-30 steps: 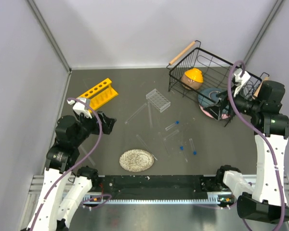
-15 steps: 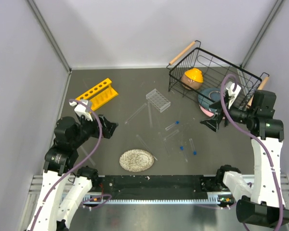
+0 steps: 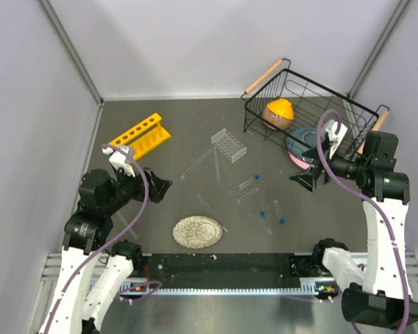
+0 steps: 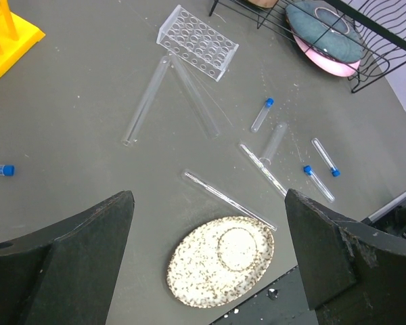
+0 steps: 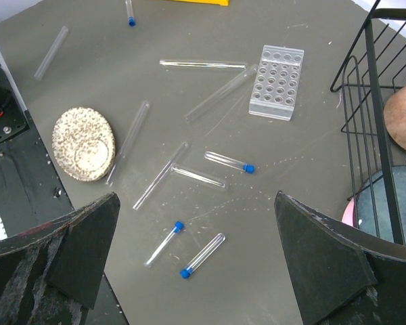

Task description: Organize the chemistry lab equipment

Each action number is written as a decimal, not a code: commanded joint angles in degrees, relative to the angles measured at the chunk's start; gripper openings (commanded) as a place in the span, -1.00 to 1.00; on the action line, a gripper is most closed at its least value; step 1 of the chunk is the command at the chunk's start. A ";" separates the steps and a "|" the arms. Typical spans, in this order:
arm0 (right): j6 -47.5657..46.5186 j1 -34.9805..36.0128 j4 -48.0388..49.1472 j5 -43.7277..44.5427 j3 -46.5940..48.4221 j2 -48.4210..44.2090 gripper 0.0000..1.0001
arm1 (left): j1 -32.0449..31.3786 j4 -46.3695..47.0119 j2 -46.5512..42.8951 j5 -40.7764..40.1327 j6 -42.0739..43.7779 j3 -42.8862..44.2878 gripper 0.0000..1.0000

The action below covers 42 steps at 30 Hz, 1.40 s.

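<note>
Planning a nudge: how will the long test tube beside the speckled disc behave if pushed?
Round and lying flat, the test tube will probably roll sideways. Thin and clear, it is likely light, slick, breakable.

No writing, label, brand, number or sign can be read anywhere in these views, on the tubes, racks, basket, dishes, arms or counter.
</note>
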 commanded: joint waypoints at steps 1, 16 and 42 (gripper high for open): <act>-1.98 0.33 0.76 -1.28 -0.59 -0.55 0.98 | 0.26 5.56 1.64 3.80 0.67 1.15 0.98; -4.08 6.30 0.93 1.18 -2.61 2.16 0.97 | -7.18 5.13 35.64 -3.02 6.03 10.98 0.88; 1.53 18.88 15.25 9.80 -13.94 8.41 0.97 | -10.61 5.92 45.79 -23.52 -10.38 7.78 0.56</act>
